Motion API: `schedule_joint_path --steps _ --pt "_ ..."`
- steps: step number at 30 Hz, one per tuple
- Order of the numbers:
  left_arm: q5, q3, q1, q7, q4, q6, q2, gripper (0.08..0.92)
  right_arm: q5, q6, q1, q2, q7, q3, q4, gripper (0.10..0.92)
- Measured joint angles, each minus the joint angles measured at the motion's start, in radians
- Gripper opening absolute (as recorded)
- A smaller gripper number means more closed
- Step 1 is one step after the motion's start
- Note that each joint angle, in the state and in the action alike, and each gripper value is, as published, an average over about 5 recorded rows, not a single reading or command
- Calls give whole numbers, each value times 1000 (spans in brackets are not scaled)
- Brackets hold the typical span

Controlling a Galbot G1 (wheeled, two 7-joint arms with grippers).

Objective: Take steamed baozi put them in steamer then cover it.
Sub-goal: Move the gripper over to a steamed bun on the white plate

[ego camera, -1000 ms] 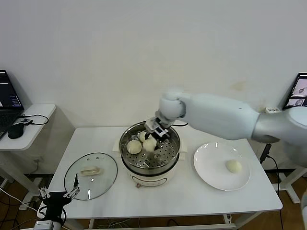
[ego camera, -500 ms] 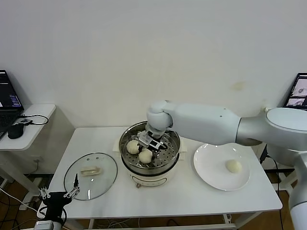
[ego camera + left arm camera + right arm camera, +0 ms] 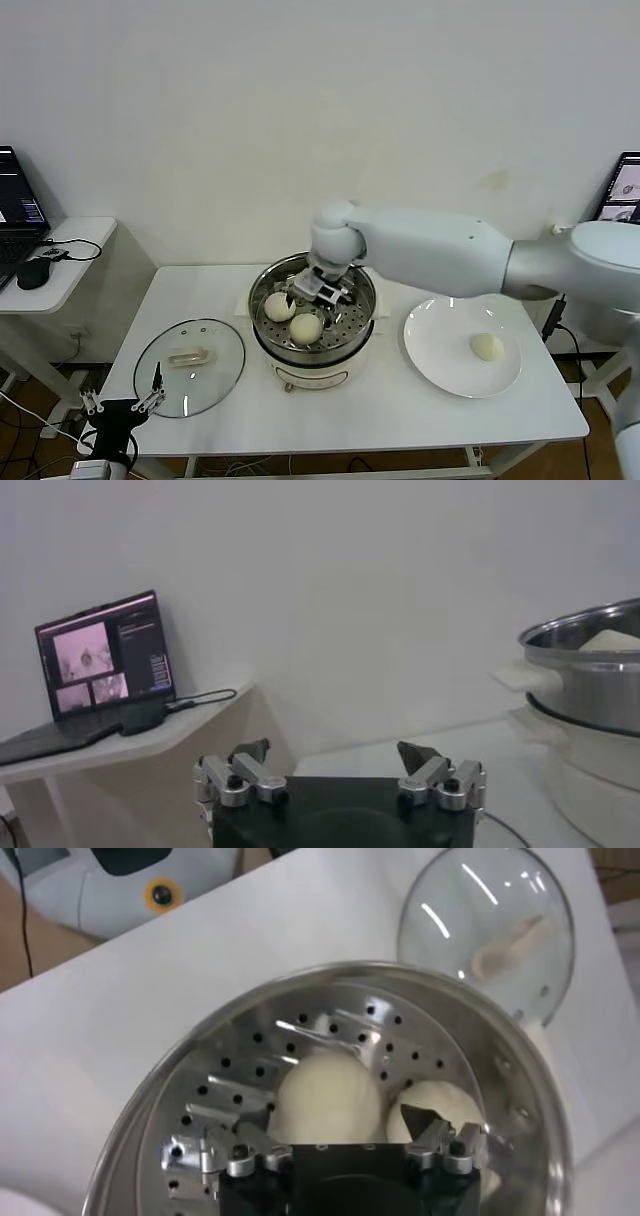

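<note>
Nearest, at the lower left edge of the head view: left pincer (image 3: 122, 405), parked above the front left corner of the white desk (image 3: 400, 410), fingers spread apart with nothing between them, as also seen in the left wrist view (image 3: 338, 765). Just beyond it on the desk: clear glass cover (image 3: 190, 366), lying flat to the left of the steamer (image 3: 312, 352), cream handle up, apart from the pot; visible too beyond the pot rim in the right wrist view (image 3: 486, 918). At desk centre: steamer with shiny steel pot on a cream base, perforated tray inside (image 3: 330, 1048). On that tray: three steamed baozi, one toward the front (image 3: 305, 328) and one toward the left (image 3: 279, 306), side by side and close together, the third at the back, mostly hidden by the right pincer. Right pincer (image 3: 318, 291) low over the tray just behind the first two buns, fingers parted and holding nothing; in its own wrist view (image 3: 335, 1148) the two buns just ahead of the open fingertips. To the right of the steamer: white plate (image 3: 440, 350) carrying one more baozi (image 3: 487, 347), well apart from the pot. Farther left, on a side desk: open laptop (image 3: 100, 665).
</note>
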Motion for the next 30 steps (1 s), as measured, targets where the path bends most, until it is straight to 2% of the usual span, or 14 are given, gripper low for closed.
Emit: schedule_joint_path --steps 6,14,22,30 --pt "0 -7 3 0 1 0 11 823 46 -141 33 -117 9 45 48 823" --pt "2 -1 2 1 -6 2 21 823 70 -290 19 -359 10 100 150 823" --pt "17 14 6 2 -10 7 16 823 -8 -310 -143 -581 -9 221 171 823" --pt "26 19 17 4 -16 10 14 823 -117 -288 -394 -677 -19 416 122 823"
